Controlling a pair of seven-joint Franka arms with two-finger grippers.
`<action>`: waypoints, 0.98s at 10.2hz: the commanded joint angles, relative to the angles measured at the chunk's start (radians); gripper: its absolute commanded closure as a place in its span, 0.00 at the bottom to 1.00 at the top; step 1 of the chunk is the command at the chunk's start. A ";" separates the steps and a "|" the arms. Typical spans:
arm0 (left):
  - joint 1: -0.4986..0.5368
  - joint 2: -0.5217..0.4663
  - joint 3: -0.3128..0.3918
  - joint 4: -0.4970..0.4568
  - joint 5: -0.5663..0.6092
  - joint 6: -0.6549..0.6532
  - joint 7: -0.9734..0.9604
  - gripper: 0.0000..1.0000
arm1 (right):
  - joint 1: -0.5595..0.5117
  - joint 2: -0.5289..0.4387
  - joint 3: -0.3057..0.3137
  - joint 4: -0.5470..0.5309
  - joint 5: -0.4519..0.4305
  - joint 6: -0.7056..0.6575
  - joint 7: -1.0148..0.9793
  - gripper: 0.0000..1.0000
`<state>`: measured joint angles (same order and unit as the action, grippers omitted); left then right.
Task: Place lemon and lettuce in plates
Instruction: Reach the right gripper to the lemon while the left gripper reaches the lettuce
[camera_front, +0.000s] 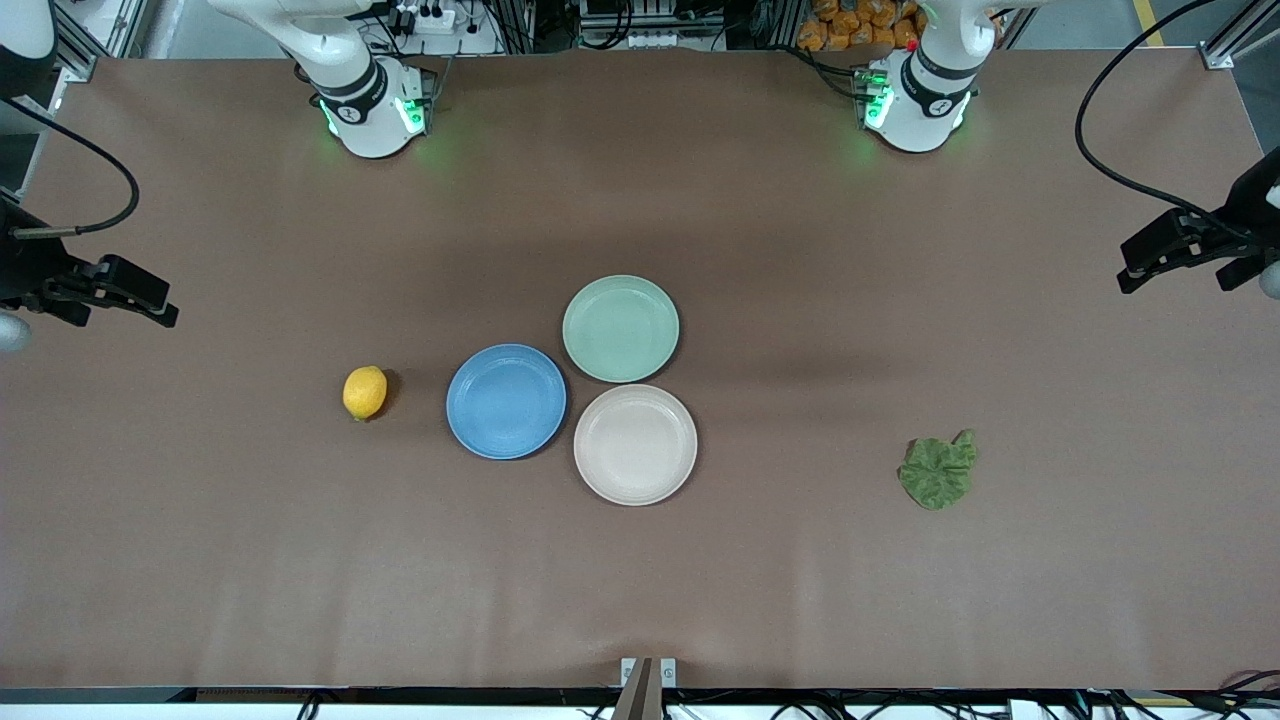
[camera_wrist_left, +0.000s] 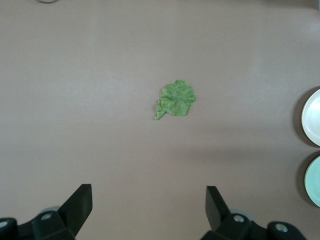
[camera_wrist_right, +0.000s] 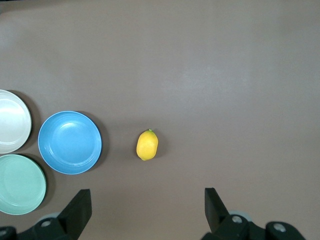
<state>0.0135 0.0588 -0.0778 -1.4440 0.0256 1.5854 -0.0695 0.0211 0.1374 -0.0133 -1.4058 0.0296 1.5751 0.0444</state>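
Observation:
The lemon lies on the table beside the blue plate, toward the right arm's end. The beige plate is close to the blue one. Both plates are empty. The lettuce lies flat toward the left arm's end. My right gripper hangs open and empty high over the right arm's end of the table. Its wrist view shows the lemon, the blue plate and part of the beige plate beneath the gripper. My left gripper hangs open and empty high over the left arm's end. Its wrist view shows the lettuce beneath the gripper.
A pale mint-green plate, empty, is close to the blue and beige plates and lies farther from the front camera. The brown table is bare around the lemon and the lettuce. Cables hang near both ends of the table.

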 joint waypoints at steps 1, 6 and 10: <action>0.002 -0.007 0.003 0.000 -0.016 -0.013 0.011 0.00 | -0.009 -0.010 0.003 -0.013 0.019 0.010 -0.009 0.00; 0.003 0.051 0.007 -0.001 -0.024 -0.005 0.020 0.00 | -0.018 0.019 0.003 -0.036 0.019 0.013 -0.011 0.00; 0.003 0.228 0.009 -0.009 -0.010 0.148 0.059 0.00 | -0.050 0.132 0.001 -0.238 0.073 0.245 -0.009 0.00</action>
<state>0.0143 0.2339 -0.0719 -1.4701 0.0256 1.7009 -0.0359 -0.0108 0.2458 -0.0196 -1.5558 0.0787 1.7271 0.0442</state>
